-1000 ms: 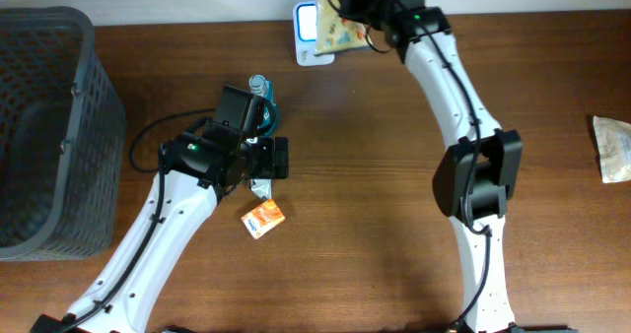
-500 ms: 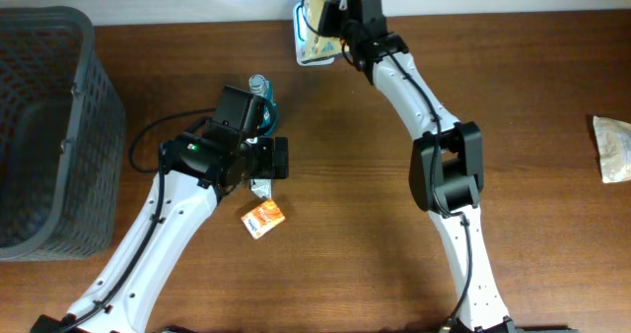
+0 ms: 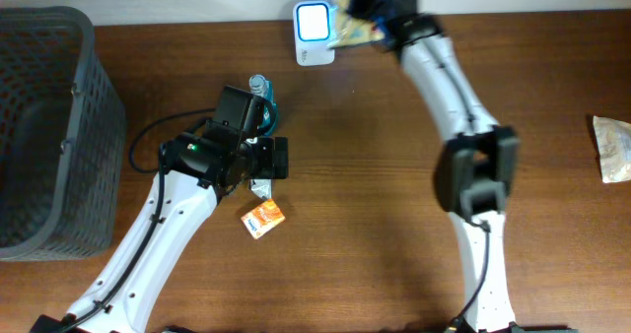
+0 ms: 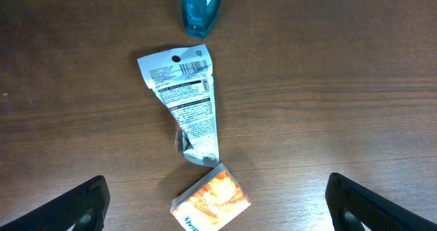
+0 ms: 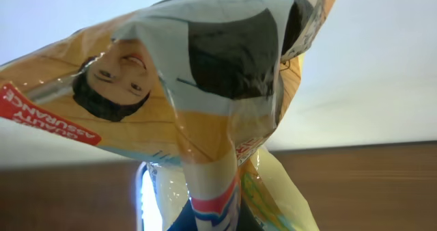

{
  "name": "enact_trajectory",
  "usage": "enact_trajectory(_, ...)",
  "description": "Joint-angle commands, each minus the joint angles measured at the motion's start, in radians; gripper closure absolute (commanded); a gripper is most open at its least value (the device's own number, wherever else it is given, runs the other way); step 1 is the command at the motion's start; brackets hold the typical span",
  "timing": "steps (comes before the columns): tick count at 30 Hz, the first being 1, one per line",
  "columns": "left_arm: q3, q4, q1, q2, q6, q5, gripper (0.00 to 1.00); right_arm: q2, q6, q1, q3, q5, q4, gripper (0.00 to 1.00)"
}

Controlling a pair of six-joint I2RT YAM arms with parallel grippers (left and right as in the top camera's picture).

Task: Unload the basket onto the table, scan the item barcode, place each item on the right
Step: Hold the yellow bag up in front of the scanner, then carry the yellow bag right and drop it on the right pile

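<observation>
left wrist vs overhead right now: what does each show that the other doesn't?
Left wrist only: the barcode and print on the white pouch; overhead catches just a sliver of it. Overhead only: the grey basket, the lit scanner, the right gripper holding a yellow packet beside it, and a pale packet at the right edge. Both: the teal bottle, the orange box and the wooden table.

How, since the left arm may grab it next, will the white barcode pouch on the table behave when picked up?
Probably floppy: the white pouch is creased and twisted narrow at its lower end. Likely light, since it looks nearly empty. Lying twisted on the table, it may be awkward to pinch.
</observation>
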Motion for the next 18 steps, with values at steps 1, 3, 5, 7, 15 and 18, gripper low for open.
enact_trajectory(1, -0.01, 0.002, 0.003, 0.006, -0.01, 0.01, 0.01, -0.187, 0.04, -0.138, 0.017, 0.122, -0.154, 0.96)
enact_trajectory(3, -0.01, 0.002, 0.003, 0.006, -0.01, 0.01, 0.01, -0.214, 0.103, -0.216, 0.017, 0.194, -0.293, 0.96)
enact_trajectory(5, -0.01, 0.002, 0.002, 0.006, -0.01, 0.01, 0.01, -0.222, 0.11, -0.306, 0.017, 0.219, -0.407, 0.96)
enact_trajectory(7, -0.01, 0.002, 0.002, 0.006, -0.01, 0.01, 0.01, -0.222, 0.113, -0.392, 0.016, 0.219, -0.493, 0.96)
enact_trajectory(15, -0.01, 0.002, 0.003, 0.006, -0.01, 0.01, 0.01, -0.182, 0.117, -0.743, -0.027, 0.218, -0.648, 0.96)
enact_trajectory(18, -0.01, 0.002, 0.003, 0.006, -0.01, 0.01, 0.01, -0.161, 0.117, -0.816, -0.063, 0.216, -0.628, 0.96)
